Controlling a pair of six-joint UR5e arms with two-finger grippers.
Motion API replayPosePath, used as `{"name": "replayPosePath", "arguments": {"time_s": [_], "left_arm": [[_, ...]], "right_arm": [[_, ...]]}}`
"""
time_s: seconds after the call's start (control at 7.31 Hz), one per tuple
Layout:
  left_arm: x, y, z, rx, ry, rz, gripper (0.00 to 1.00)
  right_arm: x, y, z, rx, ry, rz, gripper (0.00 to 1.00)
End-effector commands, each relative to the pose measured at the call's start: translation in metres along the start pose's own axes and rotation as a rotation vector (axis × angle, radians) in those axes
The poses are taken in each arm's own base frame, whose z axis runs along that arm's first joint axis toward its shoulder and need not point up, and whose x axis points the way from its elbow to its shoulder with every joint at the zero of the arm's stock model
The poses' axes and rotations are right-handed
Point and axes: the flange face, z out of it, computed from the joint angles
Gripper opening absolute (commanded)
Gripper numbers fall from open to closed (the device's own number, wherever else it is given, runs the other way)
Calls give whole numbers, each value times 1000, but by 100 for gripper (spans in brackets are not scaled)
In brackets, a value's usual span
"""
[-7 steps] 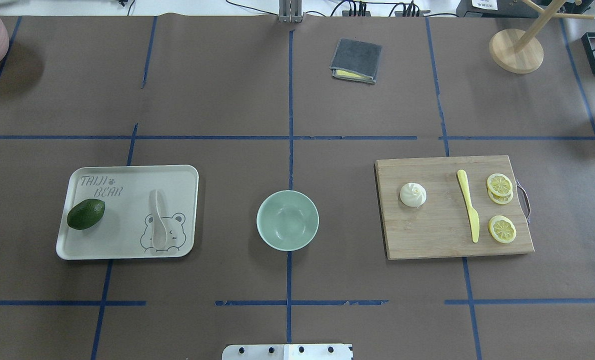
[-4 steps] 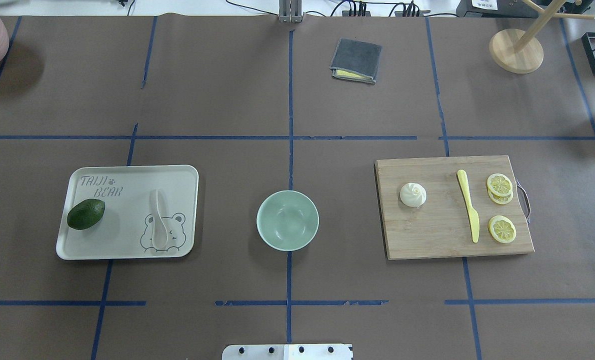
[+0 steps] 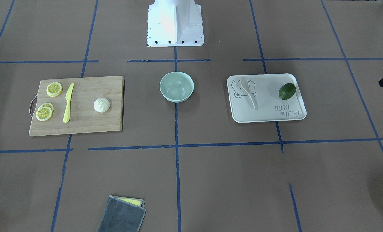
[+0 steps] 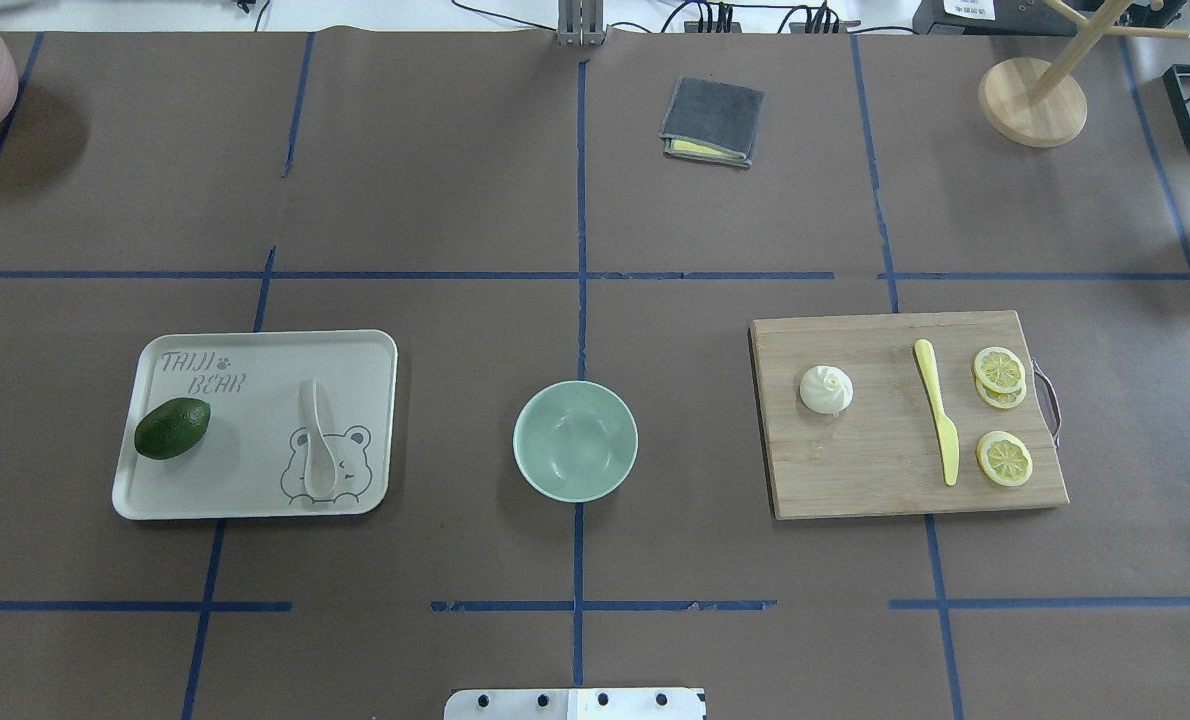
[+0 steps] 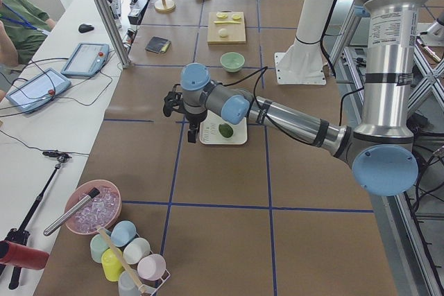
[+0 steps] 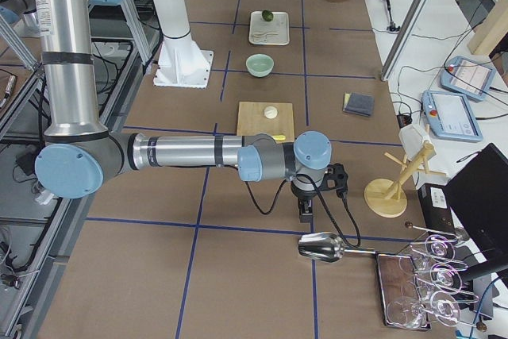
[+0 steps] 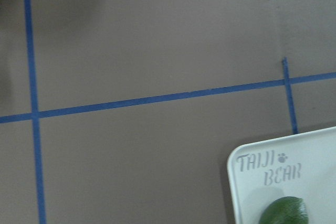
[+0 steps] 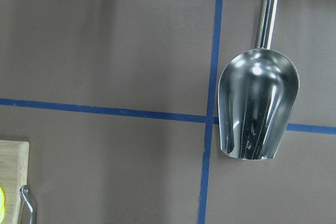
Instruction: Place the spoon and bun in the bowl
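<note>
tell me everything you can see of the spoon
The spoon is a small off-white soup spoon, plastic by its look, with a short thick handle and rounded scoop. It lies flat on the white tray, across the bear drawing, scoop nearer the robot, apart from the avocado. Nothing else touches it.

The bowl point(image 4: 575, 441) sat between the tray point(image 4: 255, 450) on the left, carrying the spoon point(image 4: 315, 450) and avocado point(image 4: 172, 428), and the board point(image 4: 875, 470) on the right, carrying the bun point(image 4: 826, 389) and knife point(image 4: 937, 410)
</note>
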Motion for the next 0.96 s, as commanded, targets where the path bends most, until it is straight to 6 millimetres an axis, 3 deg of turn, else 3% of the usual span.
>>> {"name": "replayPosePath", "arguments": {"time_s": [0.0,0.14,0.41,0.82], "left_arm": [[49,9,27,48,87,26,100],[57,11,36,58,93,8,100],[130,33,90,71,38,-93,100],[191,57,141,93,7,-187,100]], "right_arm": [[-8,-8,-7,14,-1,-17,100],[-9,-8,-7,15,-1,-18,100],[-12,-9,-5,10,1,-23,100],[-23,-13,-13,27,-12,18,100]]}}
